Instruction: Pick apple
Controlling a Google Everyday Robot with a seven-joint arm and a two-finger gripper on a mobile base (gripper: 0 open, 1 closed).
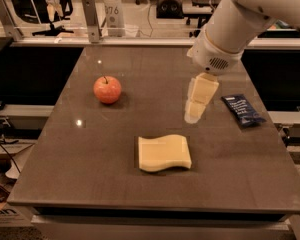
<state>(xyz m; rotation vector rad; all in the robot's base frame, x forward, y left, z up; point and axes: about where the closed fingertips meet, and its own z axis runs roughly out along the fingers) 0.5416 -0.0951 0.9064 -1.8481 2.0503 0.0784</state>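
Dim, warm overhead light. Two small glare spots on the left of the surface [65,154]. Soft shadow under the apple [107,89]. Gripper [193,114], hanging over the surface right of centre, catches light, pale against the dark top.
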